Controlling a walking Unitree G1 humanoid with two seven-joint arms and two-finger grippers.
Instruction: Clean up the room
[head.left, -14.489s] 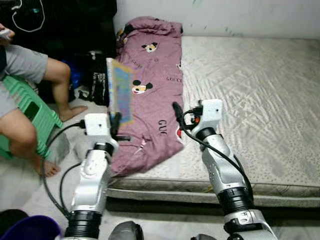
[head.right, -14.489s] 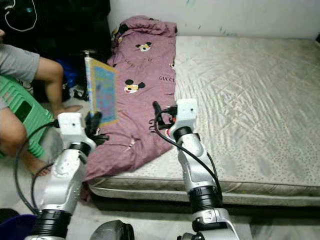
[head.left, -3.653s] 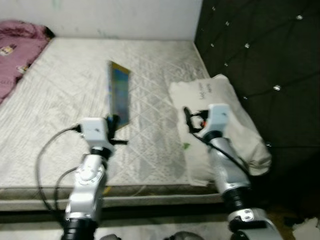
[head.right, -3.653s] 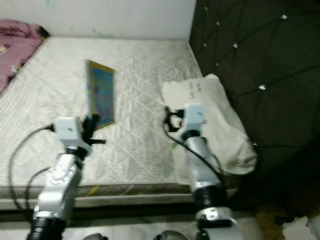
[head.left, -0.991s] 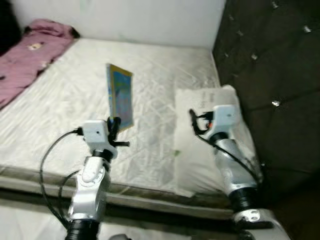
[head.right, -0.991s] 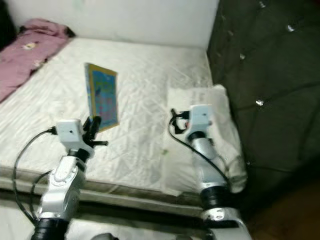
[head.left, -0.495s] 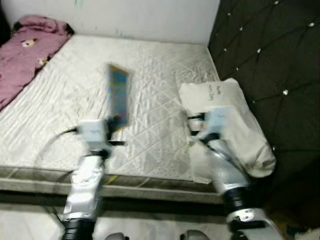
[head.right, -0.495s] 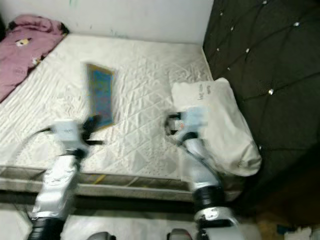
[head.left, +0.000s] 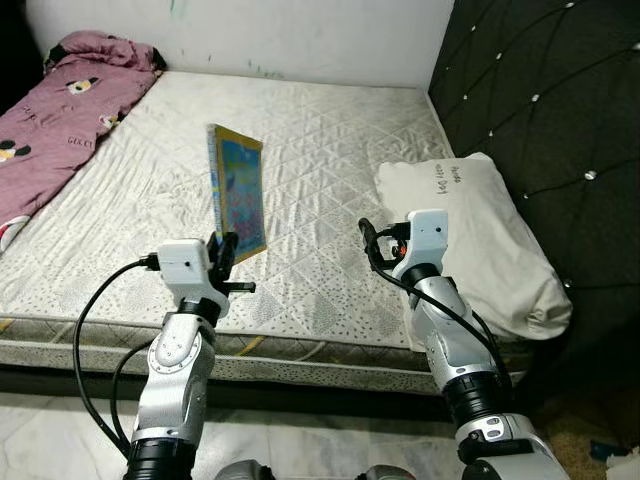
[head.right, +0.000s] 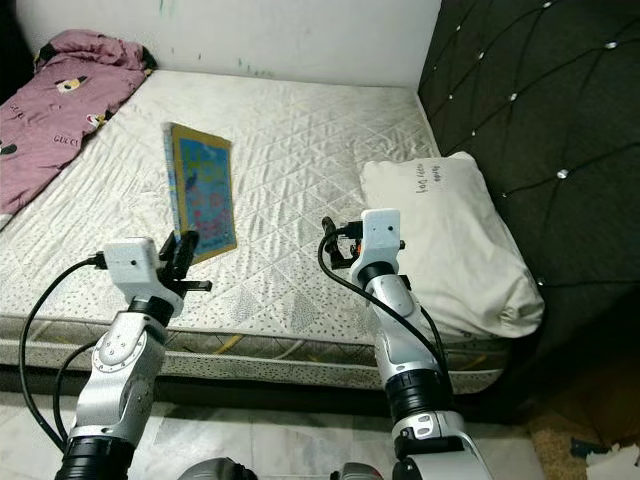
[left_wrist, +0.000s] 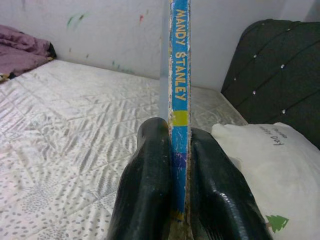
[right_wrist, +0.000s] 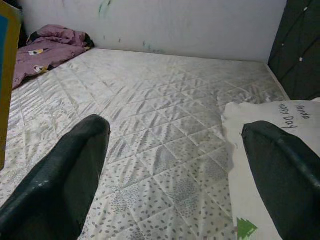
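L tool (head.left: 226, 262) clamps book (head.left: 238, 190) upright, mattress (head.left: 330, 170)

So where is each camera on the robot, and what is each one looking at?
Left eye view and right eye view: on the head, looking down at the mattress, both silver arms showing.
Left wrist view: along the left claw, shut on the upright book.
Right wrist view: along the open right claw toward the mattress.
All views share the pillow.
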